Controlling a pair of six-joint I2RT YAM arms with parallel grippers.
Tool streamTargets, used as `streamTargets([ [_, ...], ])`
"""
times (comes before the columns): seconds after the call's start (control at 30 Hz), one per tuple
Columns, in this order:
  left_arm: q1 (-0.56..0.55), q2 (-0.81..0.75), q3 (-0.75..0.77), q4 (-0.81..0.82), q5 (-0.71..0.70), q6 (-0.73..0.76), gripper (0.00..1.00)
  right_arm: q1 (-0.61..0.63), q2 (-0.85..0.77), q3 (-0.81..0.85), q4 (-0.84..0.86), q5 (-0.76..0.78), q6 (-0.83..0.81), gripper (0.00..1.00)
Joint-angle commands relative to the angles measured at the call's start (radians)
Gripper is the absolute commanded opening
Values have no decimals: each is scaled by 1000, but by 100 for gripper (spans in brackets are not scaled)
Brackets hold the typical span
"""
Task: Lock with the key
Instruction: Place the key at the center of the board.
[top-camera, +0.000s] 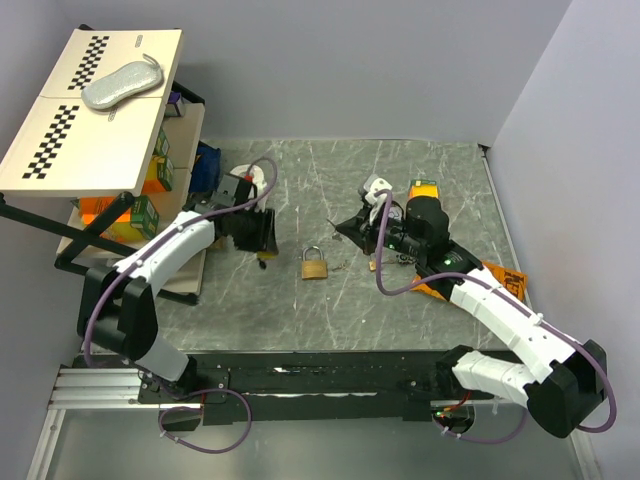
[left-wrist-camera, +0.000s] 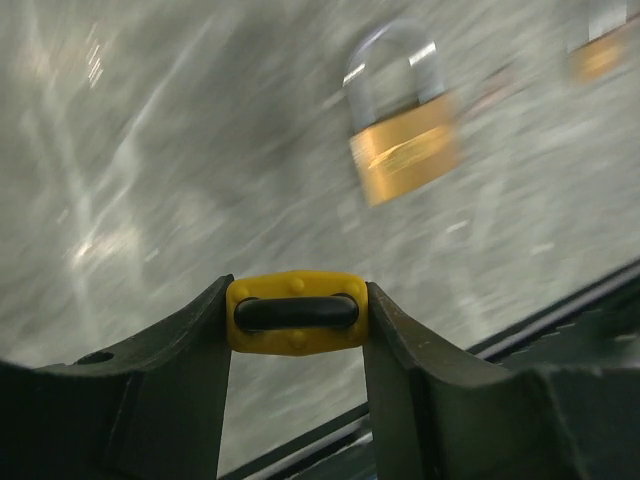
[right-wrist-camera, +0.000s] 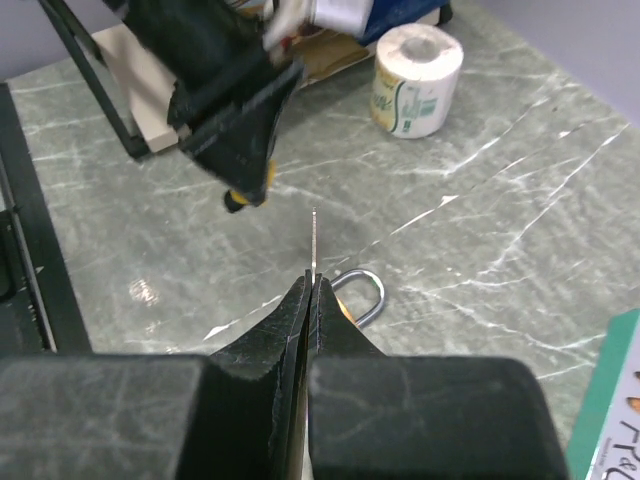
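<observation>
Brass with a silver shackle, the padlock (top-camera: 313, 265) lies flat on the grey-green marbled bench (top-camera: 440, 170), about midway between the two arms, its shackle pointing to the far side. The left wrist view is too blurred to show whether the shackle is seated. The left tool (left-wrist-camera: 296, 305) hangs just left of the padlock and apart from it. Its fingers are closed against the two sides of a yellow plastic piece (left-wrist-camera: 290, 340) with a black knob sticking out of its end, which fills the gap between them. I cannot tell whether this piece is the head of a key. The right tool (right-wrist-camera: 311, 290) sits to the right of the padlock and above it, its fingers pressed fully together on a thin metal blade (right-wrist-camera: 315, 235) that sticks out past the tips, seen edge-on. A paper roll (right-wrist-camera: 418, 65) stands on the far left part of the bench, near a shelf rack (top-camera: 100, 100), and an orange packet (top-camera: 500, 277) lies near the right edge.
</observation>
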Motion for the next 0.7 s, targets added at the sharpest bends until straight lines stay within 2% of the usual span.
streamTargets([
  [0.0, 5, 12, -6, -73, -82, 114, 1, -7, 6, 9, 17, -37, 31, 0],
  [0.3, 22, -23, 0, -25, 46, 76, 1, -7, 106, 38, -2, -109, 65, 0],
  [0.33, 31, -46, 8, -20, 75, 83, 1, -6, 168, 45, 19, -126, 143, 0],
  [0.53, 39, -167, 51, -34, 156, 135, 1, 26, 375, 96, 161, -194, 361, 0],
  [0.67, 41, -224, 55, -83, 176, 160, 1, 77, 518, 151, 231, -208, 447, 0],
])
